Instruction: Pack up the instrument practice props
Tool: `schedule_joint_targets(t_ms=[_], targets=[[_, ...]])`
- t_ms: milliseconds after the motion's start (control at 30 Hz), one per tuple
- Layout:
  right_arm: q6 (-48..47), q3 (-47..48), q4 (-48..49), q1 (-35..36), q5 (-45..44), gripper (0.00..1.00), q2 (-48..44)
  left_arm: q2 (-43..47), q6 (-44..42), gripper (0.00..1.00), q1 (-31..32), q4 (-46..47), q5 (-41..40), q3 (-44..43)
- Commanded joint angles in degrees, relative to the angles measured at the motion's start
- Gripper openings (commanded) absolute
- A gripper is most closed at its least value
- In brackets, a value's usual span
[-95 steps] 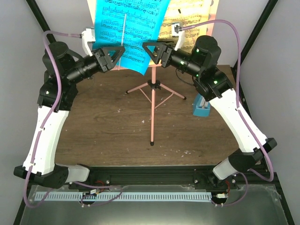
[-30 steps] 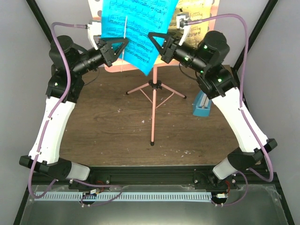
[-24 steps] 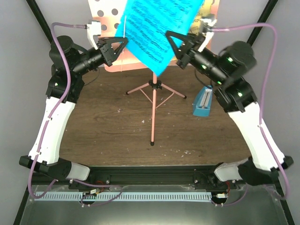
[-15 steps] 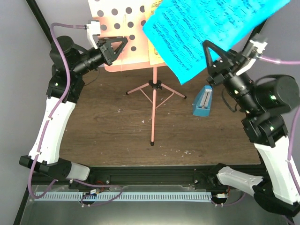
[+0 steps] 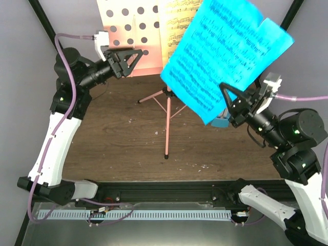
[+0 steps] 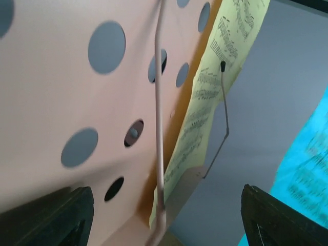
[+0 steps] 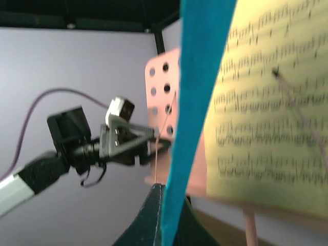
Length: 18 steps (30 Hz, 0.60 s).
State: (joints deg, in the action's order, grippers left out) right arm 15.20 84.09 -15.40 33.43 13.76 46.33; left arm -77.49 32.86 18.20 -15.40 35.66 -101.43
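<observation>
Grips blue music sheet (image 5: 225,56) in right jaws, clear of pink music stand (image 5: 117,38), for packing; holds left jaws wide beside stand, likely to brace it.

We can read no word, number, brand or label in any view. The only print is musical notation. The bright blue paper music sheet (image 5: 225,56), in the upper right of the top view, carries rows of dark staves and notes, too fine for us to tell any title. The pale yellow paper music sheet (image 5: 177,25), at top centre, bears black staves of the same kind. Both wrist views show these closer but blurred, and we can make out no lettering on them.
</observation>
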Motion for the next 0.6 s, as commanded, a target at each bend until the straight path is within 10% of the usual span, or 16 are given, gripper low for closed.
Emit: schedule_joint_targets(t_ms=[0,567], targets=[[0.04,-6.65,-8.26,-0.38,2.29,0.01,-4.94,5.78,-2.55,0.82,-0.08,3.51,1.81,5.34],[14.02,-37.72,-19.89,-0.35,-4.5,0.01,-4.31,29.2,-10.34,0.86,-0.09,-0.78,2.7,37.23]])
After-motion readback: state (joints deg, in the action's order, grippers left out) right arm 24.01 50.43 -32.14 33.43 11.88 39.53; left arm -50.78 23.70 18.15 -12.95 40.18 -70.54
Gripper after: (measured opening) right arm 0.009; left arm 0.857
